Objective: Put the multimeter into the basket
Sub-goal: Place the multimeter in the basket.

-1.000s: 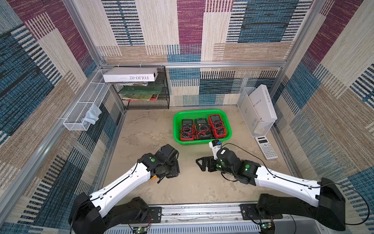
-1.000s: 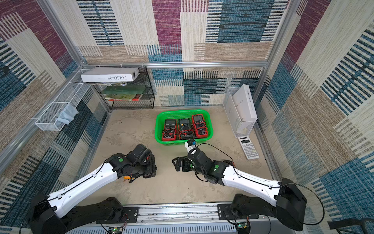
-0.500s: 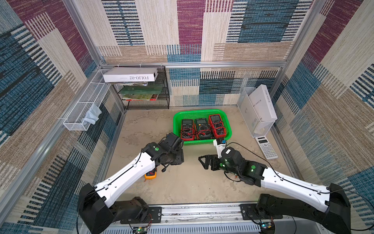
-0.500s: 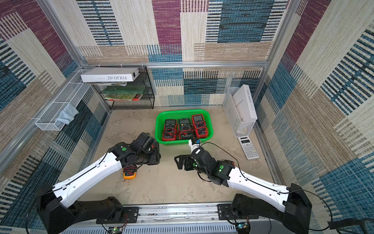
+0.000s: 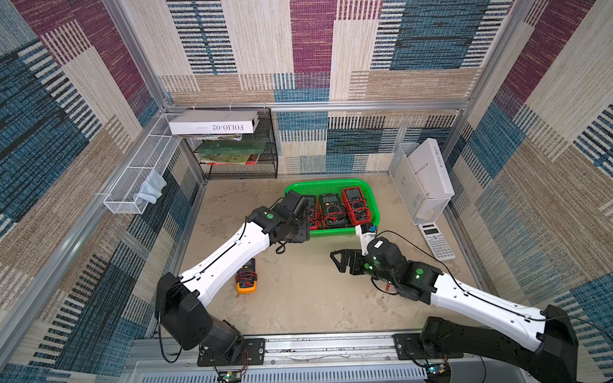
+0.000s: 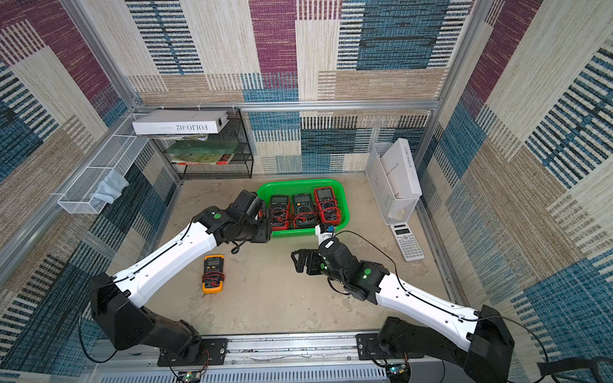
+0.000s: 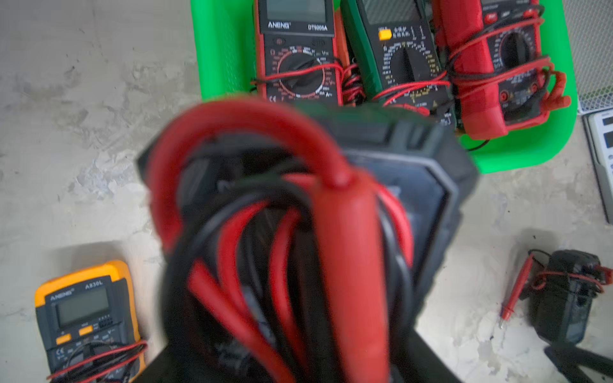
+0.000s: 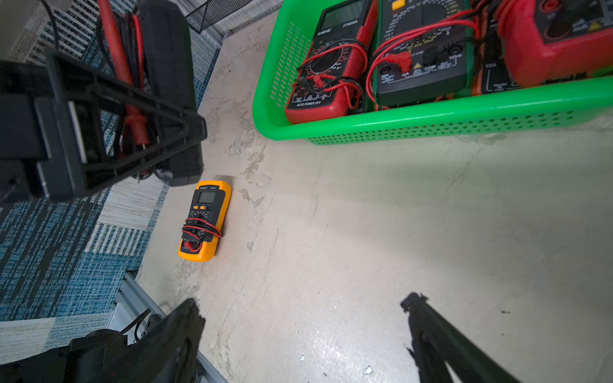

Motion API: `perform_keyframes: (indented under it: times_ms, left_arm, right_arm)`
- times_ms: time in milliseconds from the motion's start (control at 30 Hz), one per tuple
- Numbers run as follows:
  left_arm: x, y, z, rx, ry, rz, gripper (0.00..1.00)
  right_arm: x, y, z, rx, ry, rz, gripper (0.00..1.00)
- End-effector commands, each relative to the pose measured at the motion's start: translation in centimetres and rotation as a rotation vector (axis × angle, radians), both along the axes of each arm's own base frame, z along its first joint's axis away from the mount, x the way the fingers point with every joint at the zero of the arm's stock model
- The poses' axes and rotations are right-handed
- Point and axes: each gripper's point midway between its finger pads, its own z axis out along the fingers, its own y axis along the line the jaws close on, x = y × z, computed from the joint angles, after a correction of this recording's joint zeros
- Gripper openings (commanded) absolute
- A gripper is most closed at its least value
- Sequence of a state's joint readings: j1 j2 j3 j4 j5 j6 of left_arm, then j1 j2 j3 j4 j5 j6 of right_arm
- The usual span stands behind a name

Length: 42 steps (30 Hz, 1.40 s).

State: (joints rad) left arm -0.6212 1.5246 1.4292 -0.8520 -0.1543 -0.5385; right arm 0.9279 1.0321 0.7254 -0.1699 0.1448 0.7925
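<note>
My left gripper [image 5: 296, 214] is shut on a black multimeter [image 5: 294, 203] wrapped in red and black leads, held above the floor at the near left corner of the green basket [image 5: 331, 182]. In the left wrist view this multimeter [image 7: 414, 185] fills the middle and hides the jaws. The basket [image 6: 300, 183] holds three multimeters side by side. An orange multimeter [image 6: 212, 274] lies on the floor below the left arm. My right gripper [image 5: 341, 262] hangs open and empty in front of the basket, with bare floor between its fingers [image 8: 179, 331].
A calculator [image 5: 436, 240] lies at the right wall, in front of a white file holder [image 5: 421, 179]. A black mesh rack [image 5: 238, 149] stands at the back left beside a white wire tray [image 5: 139, 179]. Another dark multimeter [image 7: 564, 298] lies near the right arm.
My left arm has carried the black multimeter away from the front floor up to the basket's left corner, uncovering the orange multimeter. The right arm has shifted slightly up and to the right.
</note>
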Motion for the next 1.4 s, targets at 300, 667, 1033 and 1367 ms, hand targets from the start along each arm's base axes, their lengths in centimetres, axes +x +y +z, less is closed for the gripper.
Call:
perform_keyframes:
  times_ms: [300, 667, 1033, 1367]
  left_arm:
    - [6.7, -2.4, 1.8, 0.036, -0.095, -0.048, 0.3]
    - [10.7, -3.7, -1.7, 0.078, -0.033, -0.052, 0.31]
    - [13.1, -3.5, -5.8, 0.108, 0.059, -0.021, 0.32]
    - [14.3, -2.6, -8.2, 0.117, 0.117, -0.004, 0.35]
  right_arm:
    - [0.5, -1.1, 0.8, 0.054, 0.0, -0.058, 0.99]
    - [1.0, -1.5, 2.1, 0.118, 0.001, -0.104, 1.0]
    - [0.5, -2.2, 1.4, 0.167, 0.035, -0.141, 1.0]
    - [0.7, -3.5, 2.4, 0.168, 0.015, -0.195, 0.99]
